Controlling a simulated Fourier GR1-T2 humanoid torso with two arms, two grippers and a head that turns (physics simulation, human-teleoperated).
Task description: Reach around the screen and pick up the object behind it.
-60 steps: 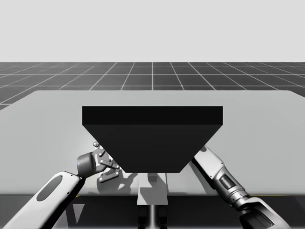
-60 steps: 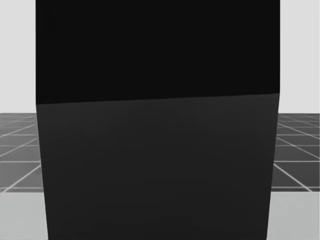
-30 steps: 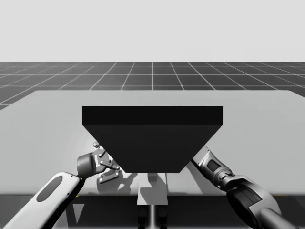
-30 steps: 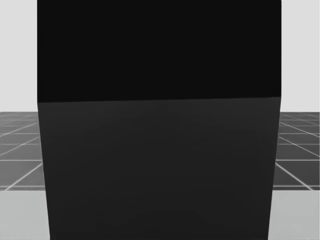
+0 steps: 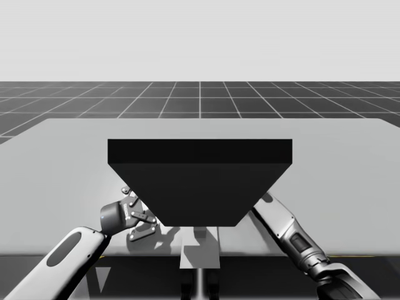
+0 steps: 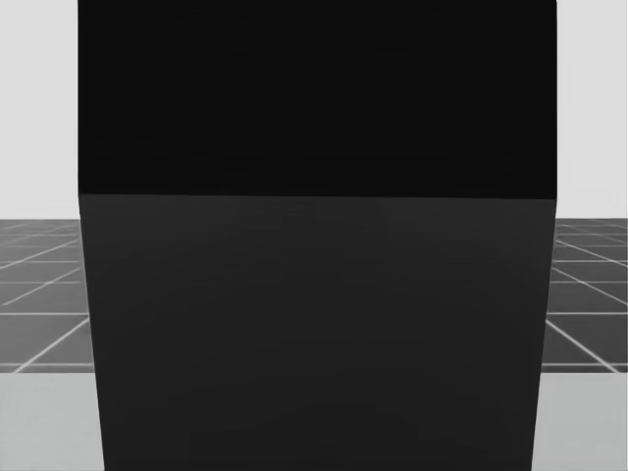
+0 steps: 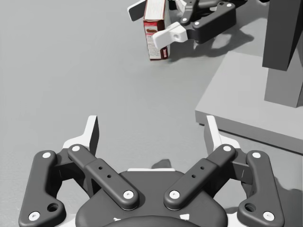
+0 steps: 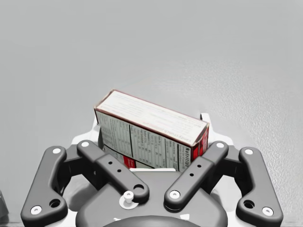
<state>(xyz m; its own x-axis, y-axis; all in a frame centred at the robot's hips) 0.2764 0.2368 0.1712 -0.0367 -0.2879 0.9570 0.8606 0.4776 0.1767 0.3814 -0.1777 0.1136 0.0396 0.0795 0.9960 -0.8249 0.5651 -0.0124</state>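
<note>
Behind the flat black screen (image 5: 200,181), clamping the red-and-white rectangular box (image 8: 142,135) in right gripper (image 8: 150,126), with left gripper (image 7: 152,130) spread wide above grey surface (image 7: 57,71).

Simulated space: grid floor (image 5: 200,100), grey table (image 5: 62,156).

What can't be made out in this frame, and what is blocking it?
- High view: the screen hides the box and my right gripper.
- Head view: the screen blocks most of the table and everything behind it.
- Left wrist view: the box's upper end and part of the right gripper are cut off by the edge.
- Right wrist view: the gripper's own links cover the box's lower end, so whether it is lifted cannot be told.
</note>
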